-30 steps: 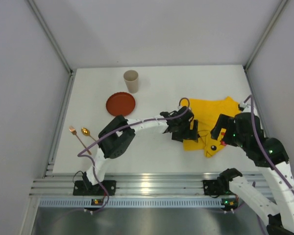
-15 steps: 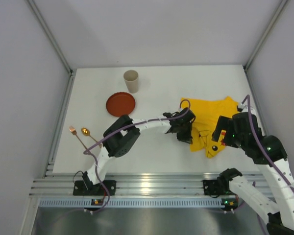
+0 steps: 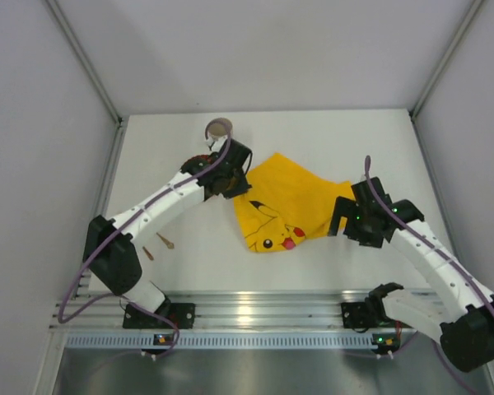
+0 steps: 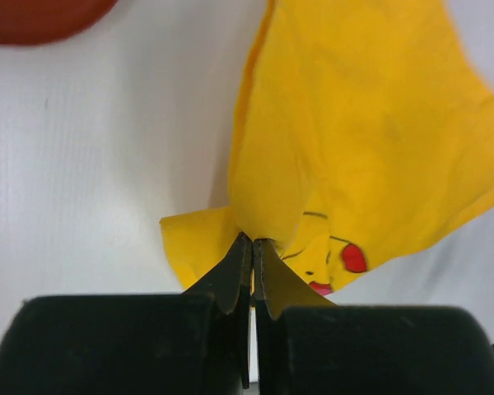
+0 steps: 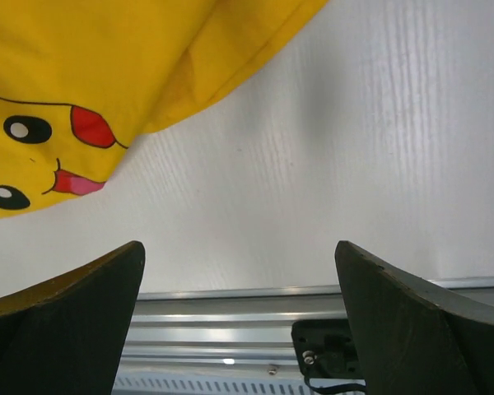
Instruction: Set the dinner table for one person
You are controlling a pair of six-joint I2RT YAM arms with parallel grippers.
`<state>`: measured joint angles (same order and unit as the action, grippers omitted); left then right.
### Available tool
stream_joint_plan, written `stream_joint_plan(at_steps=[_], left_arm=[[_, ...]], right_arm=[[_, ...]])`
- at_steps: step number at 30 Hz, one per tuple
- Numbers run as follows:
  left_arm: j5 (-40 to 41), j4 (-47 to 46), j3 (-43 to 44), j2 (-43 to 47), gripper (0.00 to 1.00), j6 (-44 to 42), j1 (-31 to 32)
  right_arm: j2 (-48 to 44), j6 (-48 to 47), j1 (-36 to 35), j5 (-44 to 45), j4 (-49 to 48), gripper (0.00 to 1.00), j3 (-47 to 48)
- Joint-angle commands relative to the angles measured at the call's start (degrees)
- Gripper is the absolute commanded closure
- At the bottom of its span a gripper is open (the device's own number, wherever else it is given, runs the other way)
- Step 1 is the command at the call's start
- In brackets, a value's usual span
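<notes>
We grip the cloth point(image 3: 284, 197) mid-tabletop point(image 3: 329, 132).
Our left gripper point(image 4: 252, 243) pinches its edge; our right gripper point(image 5: 239, 247) gapes just beside it.

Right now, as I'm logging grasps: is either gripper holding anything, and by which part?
The left gripper is shut on the yellow cloth, pinching a bunched fold at its edge. The right gripper is open and holds nothing.

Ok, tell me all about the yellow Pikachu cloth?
It is a soft, bright yellow cloth printed with Pikachu faces, rumpled and folded over on the white table. The left gripper is shut on one edge; the open right gripper hangs beside it, not holding it.
</notes>
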<state>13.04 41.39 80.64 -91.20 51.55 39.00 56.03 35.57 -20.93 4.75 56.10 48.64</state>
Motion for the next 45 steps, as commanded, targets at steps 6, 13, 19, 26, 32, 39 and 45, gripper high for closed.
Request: stream_joint_plan(at_steps=[6,13,19,26,32,39,45], left_arm=[[-2.7,4.6,-11.6,2.3,1.0,3.4,0.8],[-2.6,9.5,-4.2,-2.1,1.0,2.2,0.9],[-2.2,11.6,-4.0,-1.8,1.0,1.6,0.9],[-1.7,13.4,-5.0,-0.6,1.0,1.7,1.2],[-1.4,15.1,-4.1,-0.8,1.0,1.1,1.2],[-1.1,16.8,-2.4,-2.1,1.0,0.4,1.2],[-1.0,17.2,-1.3,-3.7,1.0,0.0,1.1]], right_arm=[[12.4,3.5,0.2,-9.8,-12.9,0.01,-4.3],[16.5,9.2,0.3,-9.9,-25.8,0.12,-10.8],[18.4,13.4,1.1,-6.4,-32.4,0.44,-14.4],[20.8,15.7,2.9,1.3,-35.5,0.4,-14.9],[26.3,16.3,5.5,4.0,-35.6,0.44,-13.4],[28.4,16.5,6.0,6.6,-34.7,0.62,-11.5],[24.1,14.8,6.7,9.0,-31.0,0.68,-11.5]])
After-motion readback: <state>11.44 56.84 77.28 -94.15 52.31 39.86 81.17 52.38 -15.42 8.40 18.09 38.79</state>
